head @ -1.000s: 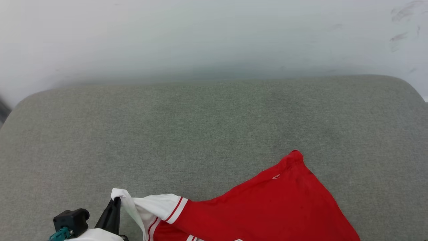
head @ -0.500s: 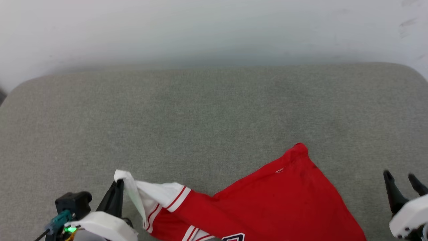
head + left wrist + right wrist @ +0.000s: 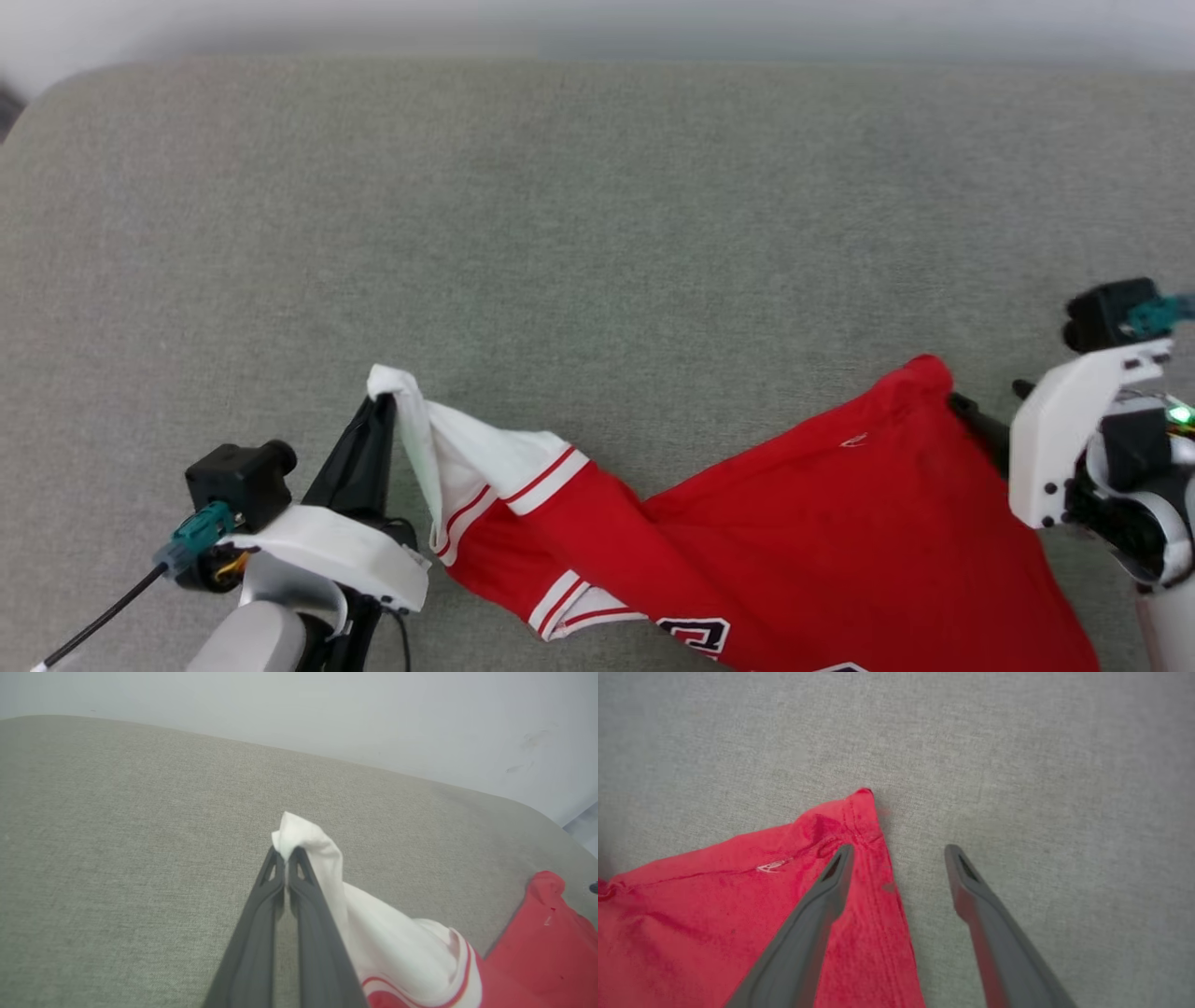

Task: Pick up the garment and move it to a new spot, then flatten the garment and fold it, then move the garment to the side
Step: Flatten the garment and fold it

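The garment [image 3: 794, 523], a red jersey with white sleeves and striped trim, lies crumpled on the grey cushion [image 3: 597, 233] near its front edge. My left gripper [image 3: 381, 406] is shut on the tip of a white sleeve [image 3: 373, 933], which it holds pinched and slightly raised; the left wrist view shows the jaws [image 3: 286, 856] closed on the cloth. My right gripper [image 3: 899, 851] stands open at the garment's red far corner [image 3: 864, 798]. One finger is over the red cloth, the other over bare cushion. In the head view the right gripper [image 3: 994, 406] sits just right of that corner.
The grey fabric cushion stretches wide and bare behind the garment. A pale wall [image 3: 327, 714] rises behind its rounded back edge. The cushion's left corner curves off at the upper left [image 3: 37, 93].
The head camera has tilted down, shifting the whole picture. My right gripper came into view from the lower right and now stands open at the red corner. The left gripper's grip on the sleeve is unchanged.
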Motion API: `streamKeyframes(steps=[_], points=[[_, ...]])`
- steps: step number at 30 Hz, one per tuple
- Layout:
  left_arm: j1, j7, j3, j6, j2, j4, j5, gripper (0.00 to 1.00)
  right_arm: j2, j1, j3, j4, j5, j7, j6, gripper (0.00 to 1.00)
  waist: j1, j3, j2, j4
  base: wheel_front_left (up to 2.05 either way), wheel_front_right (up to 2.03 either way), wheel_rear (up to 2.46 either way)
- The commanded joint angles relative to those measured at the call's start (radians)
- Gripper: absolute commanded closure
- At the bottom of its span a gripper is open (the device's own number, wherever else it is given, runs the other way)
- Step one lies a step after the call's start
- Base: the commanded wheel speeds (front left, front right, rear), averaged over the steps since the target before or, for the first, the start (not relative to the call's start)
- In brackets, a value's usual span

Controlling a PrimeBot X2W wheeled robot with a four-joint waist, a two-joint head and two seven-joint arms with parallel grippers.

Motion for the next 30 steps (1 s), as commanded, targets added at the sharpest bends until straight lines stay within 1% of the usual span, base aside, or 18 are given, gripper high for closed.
streamKeyframes(steps=[1,3,5,10,14,15,16,17,20,22,27,30], points=[[-0.017,-0.006,-0.001,-0.004,-0.002,-0.002,0.005,1.0,-0.005,-0.016,0.013,0.003,0.004,0.022,-0.001,0.0,-0.0001,0.029,-0.0001,0.026,0.0,0.0,0.0],[-0.034,-0.01,-0.007,-0.009,-0.01,0.001,0.009,1.0,-0.014,-0.046,0.045,0.009,0.017,0.088,-0.001,0.0,-0.0001,0.049,-0.0001,0.038,0.0,0.0,0.0],[-0.049,-0.017,-0.011,-0.016,-0.02,0.006,0.009,1.0,-0.026,-0.075,0.08,0.018,0.026,0.128,-0.001,0.0,-0.0001,0.068,-0.0001,0.047,0.0,0.0,0.0],[-0.075,-0.034,-0.019,-0.027,-0.038,0.028,0.009,1.0,-0.042,-0.112,0.147,0.101,0.046,0.162,-0.001,0.0,-0.0001,0.097,-0.0001,0.061,0.0,0.0,0.0],[-0.086,-0.04,-0.025,-0.037,-0.048,0.046,0.007,1.0,-0.057,-0.098,0.201,0.188,0.087,0.198,-0.001,0.0,-0.0001,0.1,-0.0001,0.071,0.0,0.0,0.0],[-0.086,-0.041,-0.025,-0.039,-0.049,0.05,0.006,1.0,-0.059,-0.093,0.216,0.204,0.099,0.212,-0.001,0.13,-0.0001,0.098,-0.0001,0.072,0.0,0.0,0.0],[-0.085,-0.043,-0.024,-0.039,-0.05,0.053,0.004,1.0,-0.058,-0.091,0.227,0.213,0.115,0.217,-0.001,0.83,-0.0001,0.096,-0.0001,0.072,0.0,0.0,0.0],[-0.084,-0.044,-0.024,-0.039,-0.05,0.057,0.003,1.0,-0.058,-0.089,0.232,0.221,0.13,0.22,-0.001,1.0,-0.0001,0.093,-0.0001,0.073,0.0,0.0,0.0],[-0.075,-0.046,-0.021,-0.041,-0.049,0.067,-0.001,1.0,-0.067,-0.113,0.249,0.216,0.155,0.191,-0.001,1.0,-0.0001,0.076,-0.0001,0.071,0.0,0.0,0.0],[-0.071,-0.045,-0.017,-0.038,-0.04,0.07,-0.004,1.0,-0.081,-0.138,0.257,0.202,0.162,0.152,-0.001,1.0,-0.0001,0.057,-0.0001,0.066,0.0,0.0,0.0],[-0.085,-0.025,0.001,-0.034,0.0,0.069,-0.002,1.0,-0.098,-0.191,0.256,0.194,0.167,0.056,-0.001,1.0,-0.0001,-0.014,-0.0001,0.044,0.0,0.0,0.0],[-0.116,0.002,0.013,-0.043,0.026,0.052,-0.012,1.0,-0.095,-0.209,0.24,0.207,0.147,-0.001,-0.001,1.0,-0.0001,-0.066,-0.0001,0.027,0.0,0.0,0.0]])
